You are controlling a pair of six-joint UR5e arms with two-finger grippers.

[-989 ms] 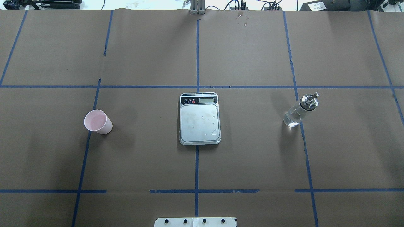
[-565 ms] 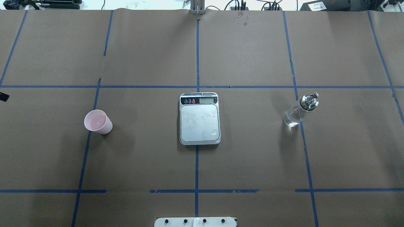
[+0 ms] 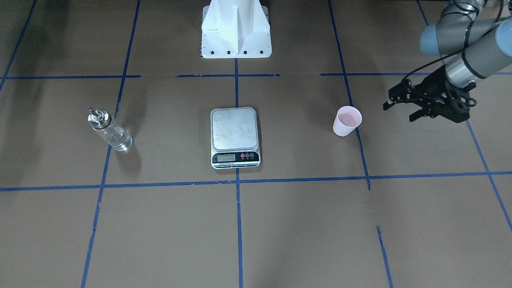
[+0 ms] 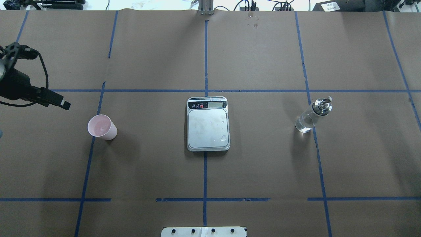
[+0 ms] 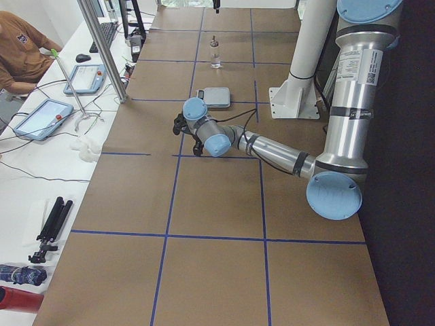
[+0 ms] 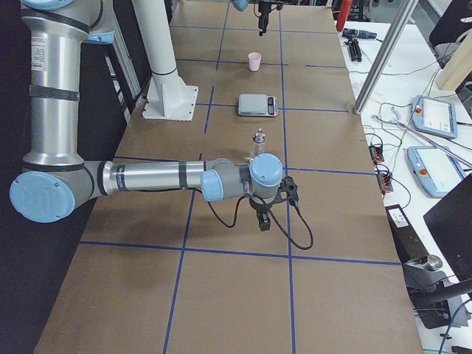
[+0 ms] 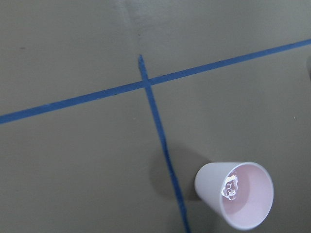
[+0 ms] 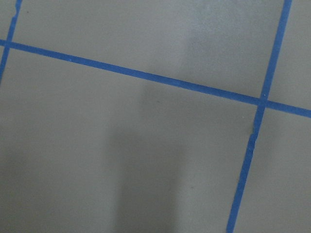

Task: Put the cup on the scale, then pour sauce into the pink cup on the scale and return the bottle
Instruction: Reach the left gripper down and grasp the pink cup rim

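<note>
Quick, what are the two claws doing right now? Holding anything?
Left gripper: open, empty, near the cup but not touching it.
Right gripper: open, empty, over the table.

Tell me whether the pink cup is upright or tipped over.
Upright: the cup stands on its base on the table, mouth facing up, pink inside showing.

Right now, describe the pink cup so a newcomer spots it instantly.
On the brown paper-covered table with blue tape lines, find the silver-topped kitchen scale at the centre. In the overhead view, the small pale pink tapered cup stands upright to the scale's left, beside a tape line. It is the only pink, open-topped thing; the clear glass bottle is on the scale's other side.
</note>
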